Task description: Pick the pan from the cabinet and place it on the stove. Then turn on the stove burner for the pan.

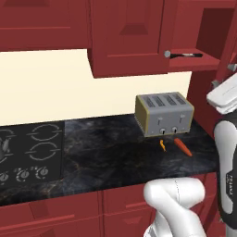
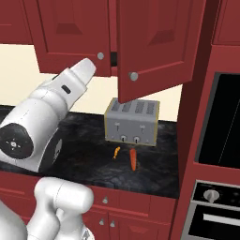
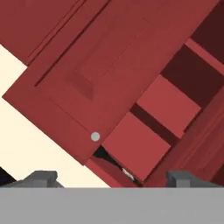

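The cabinet (image 1: 196, 65) on the wall above the toaster stands open, its door (image 2: 154, 42) swung outward with a round silver knob (image 2: 133, 76). On its lower shelf lies the pan (image 1: 187, 55), of which I see the thin dark handle and silver tip; the door hides the rest. In the hand view the door (image 3: 87, 74) and knob (image 3: 95, 137) fill the upper left, and a dark sliver of the pan (image 3: 124, 171) peeks out below the door's corner. My gripper (image 3: 111, 179) is open and empty, a little short of the cabinet. The stove (image 1: 32, 152) lies far left on the counter.
A grey four-slot toaster (image 1: 164, 113) stands on the dark marbled counter (image 1: 106, 152) under the cabinet, with a carrot (image 1: 183, 146) in front of it. A tall red unit with a built-in oven (image 2: 220, 126) closes off the right side. Closed wall cabinets (image 1: 41, 23) hang to the left.
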